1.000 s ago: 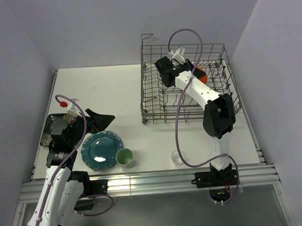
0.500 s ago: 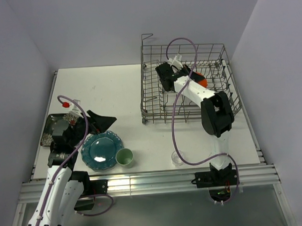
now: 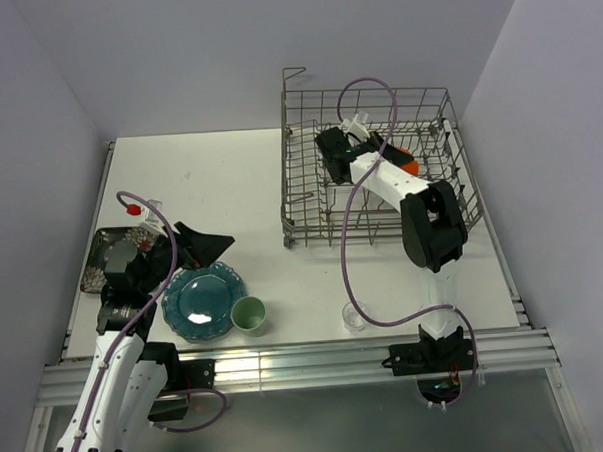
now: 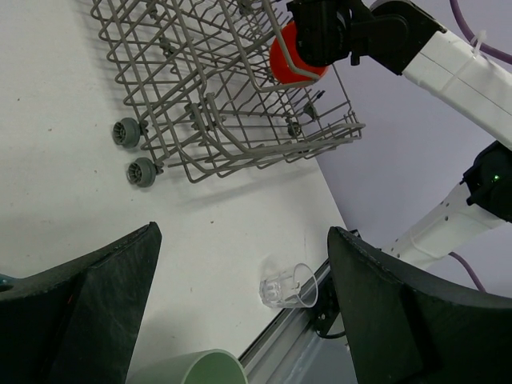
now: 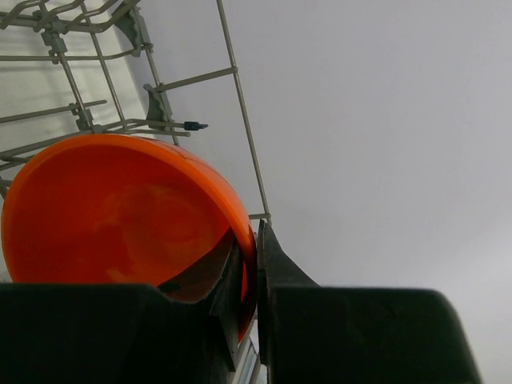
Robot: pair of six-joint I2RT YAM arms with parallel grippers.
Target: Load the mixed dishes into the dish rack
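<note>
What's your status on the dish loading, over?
Right gripper shut on orange-red bowl rim, at dish rack. Left gripper open, empty. Teal plate, cup, glass on table. Nothing in the way.

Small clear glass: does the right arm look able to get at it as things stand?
Probably not yet: the right gripper is shut on the orange-red bowl at the dish rack. The glass itself stands unobstructed near that arm's base.

In the top view, the right arm (image 3: 400, 187) covers most of the orange-red bowl (image 3: 407, 166), and the left arm (image 3: 107, 365) covers part of the black square plate (image 3: 102, 250). In the left wrist view, the bottom edge cuts off the pale green cup (image 4: 188, 370). In the right wrist view, the fingers (image 5: 104, 328) hide the bowl's lower rim.
</note>
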